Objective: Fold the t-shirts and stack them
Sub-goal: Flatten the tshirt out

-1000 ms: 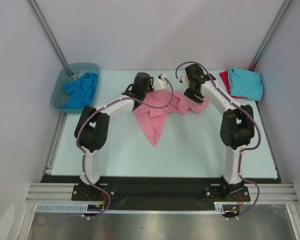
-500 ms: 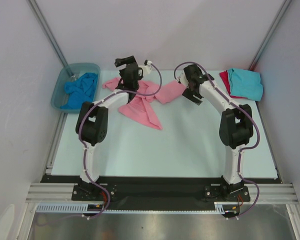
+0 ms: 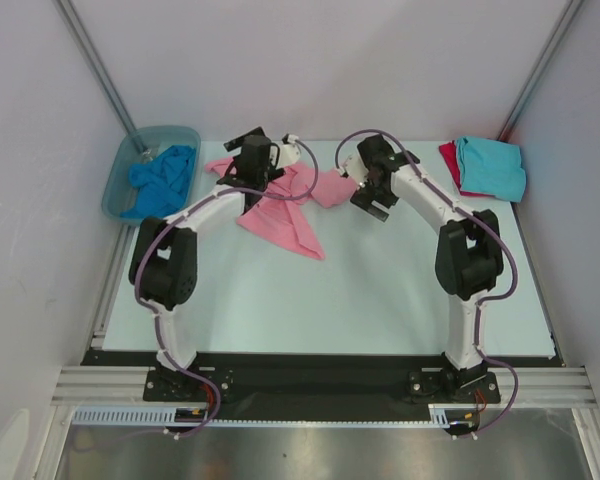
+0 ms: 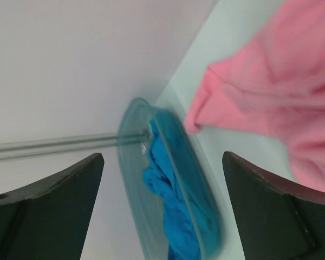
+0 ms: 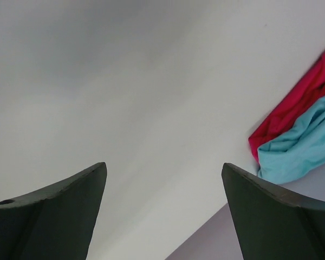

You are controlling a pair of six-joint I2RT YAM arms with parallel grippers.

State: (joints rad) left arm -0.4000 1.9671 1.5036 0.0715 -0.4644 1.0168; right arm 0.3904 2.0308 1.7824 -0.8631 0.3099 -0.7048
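Note:
A large light pink t-shirt point(image 3: 280, 208) lies crumpled on the far middle of the table, one corner showing in the left wrist view point(image 4: 281, 92). My left gripper point(image 3: 246, 143) hovers over its far left part, open and empty point(image 4: 162, 157). My right gripper point(image 3: 368, 190) is raised beside the shirt's right end, also open and empty point(image 5: 163, 164). A turquoise t-shirt point(image 3: 492, 166) lies folded on a red t-shirt point(image 3: 447, 158) at the far right; both show in the right wrist view, turquoise point(image 5: 303, 143) and red point(image 5: 298, 105). A brighter blue t-shirt point(image 3: 165, 180) is bunched up in the tub.
The translucent grey-blue plastic tub point(image 3: 120, 185) stands at the far left corner of the table, seen close in the left wrist view point(image 4: 131, 179). White walls enclose the back and both sides. Metal posts rise at the two far corners.
My left gripper has opened and let go of the pink t-shirt after carrying it left and back. The shirt now lies further left. My right gripper has shifted slightly left and nearer.

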